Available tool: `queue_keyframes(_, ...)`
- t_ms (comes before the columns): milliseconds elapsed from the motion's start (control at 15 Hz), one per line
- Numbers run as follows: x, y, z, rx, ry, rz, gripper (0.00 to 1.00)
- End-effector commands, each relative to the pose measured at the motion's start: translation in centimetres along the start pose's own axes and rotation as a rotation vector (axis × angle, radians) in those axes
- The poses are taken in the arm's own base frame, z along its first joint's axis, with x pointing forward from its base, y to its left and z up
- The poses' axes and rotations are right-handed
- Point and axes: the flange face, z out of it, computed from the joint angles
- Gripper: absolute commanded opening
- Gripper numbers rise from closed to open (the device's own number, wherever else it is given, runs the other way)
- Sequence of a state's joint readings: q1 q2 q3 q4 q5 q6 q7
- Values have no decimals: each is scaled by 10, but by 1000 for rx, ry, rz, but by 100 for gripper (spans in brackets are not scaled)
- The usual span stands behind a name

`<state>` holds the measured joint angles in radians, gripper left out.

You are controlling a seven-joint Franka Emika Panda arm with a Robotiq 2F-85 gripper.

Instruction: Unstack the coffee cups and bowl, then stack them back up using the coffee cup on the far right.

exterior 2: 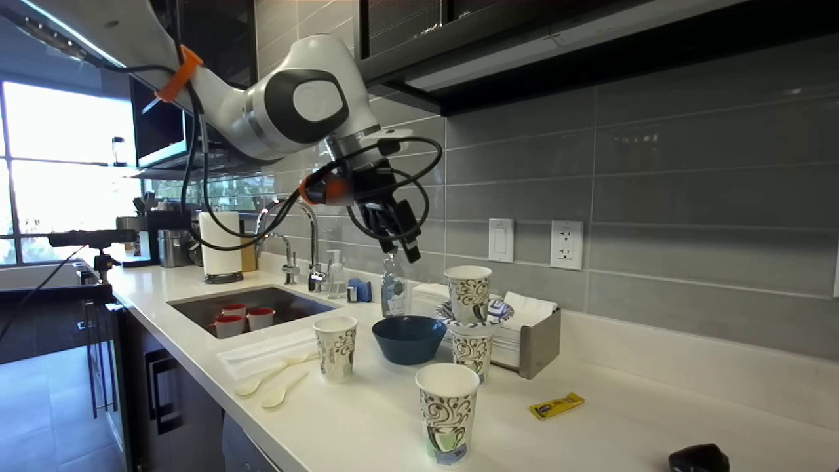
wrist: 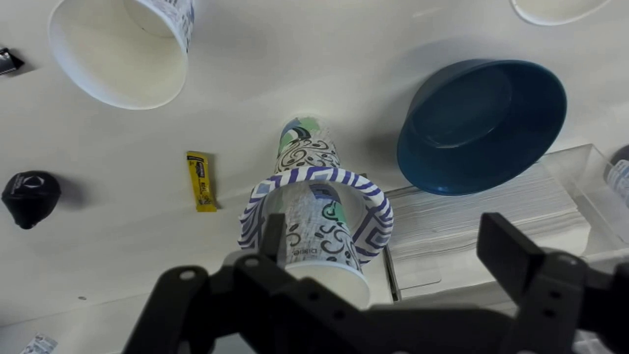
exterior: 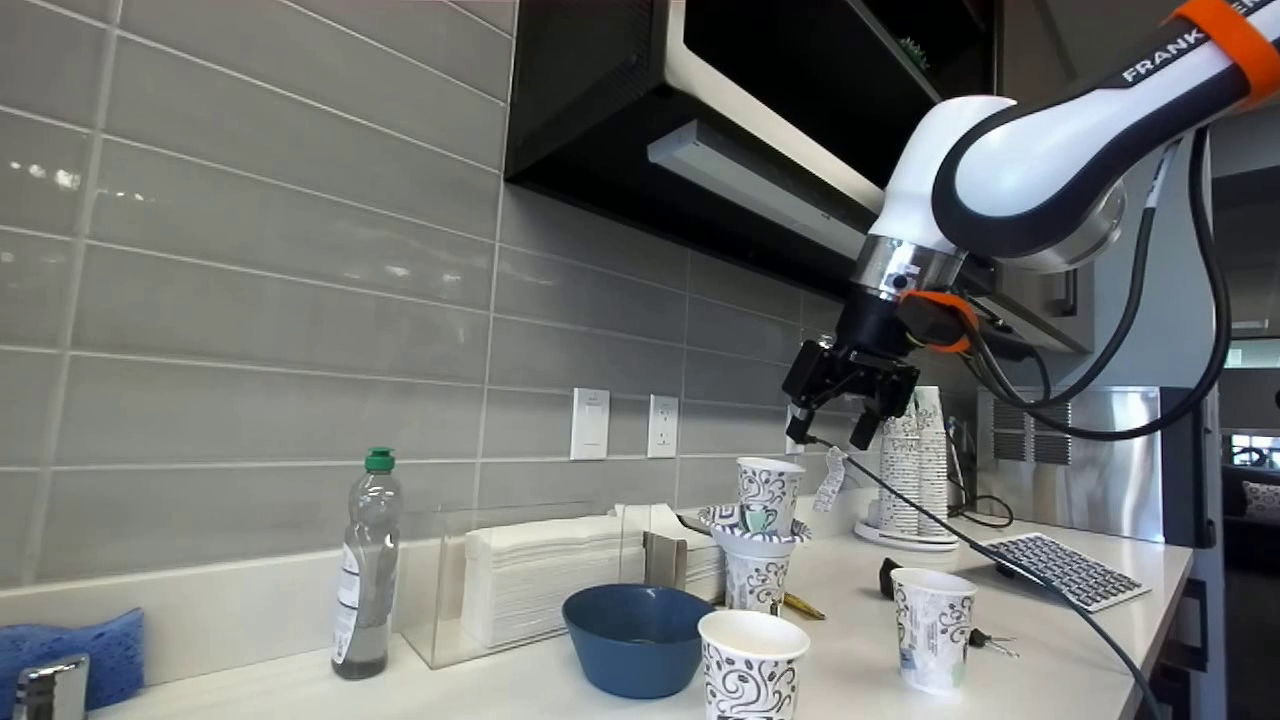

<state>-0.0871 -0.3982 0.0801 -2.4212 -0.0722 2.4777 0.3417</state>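
Observation:
A stack shows in both exterior views: an upright patterned paper cup (exterior: 768, 490) (exterior 2: 469, 295) in a paper bowl (exterior: 800, 530) with a blue-purple striped rim, on a lower paper cup (exterior: 754, 580) (exterior 2: 470, 357). Two more cups stand upright alone: one (exterior: 933, 630) (exterior 2: 448, 419) shows large at top left in the wrist view (wrist: 113, 54), another (exterior: 750, 665) (exterior 2: 336, 347) near the blue bowl (exterior: 638, 640) (exterior 2: 409, 344). My gripper (exterior: 832, 435) (exterior 2: 401, 250) is open and empty, above and apart from the stack. In the wrist view the top cup (wrist: 319, 226) lies nearer the left finger.
Napkins (exterior: 540, 575) in a clear holder stand behind the blue bowl, beside the stack. A soap bottle (exterior: 365, 580), white spoons (exterior 2: 278, 387), a yellow packet (exterior 2: 557, 406) and a black object (wrist: 32, 196) lie around. Tall cup stacks (exterior: 915, 470) and a keyboard (exterior: 1065, 570) stand beyond. Cabinets hang above.

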Motion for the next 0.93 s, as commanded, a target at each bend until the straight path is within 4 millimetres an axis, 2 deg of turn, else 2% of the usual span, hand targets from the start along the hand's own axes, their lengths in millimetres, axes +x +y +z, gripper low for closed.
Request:
queue_keyframes(0, 0, 0, 0, 0, -1, 0, 100)
queue_keyframes(467, 3, 0, 0, 0, -3, 17, 100)
queue_keyframes(867, 41, 1, 11, -16, 10, 64, 100)
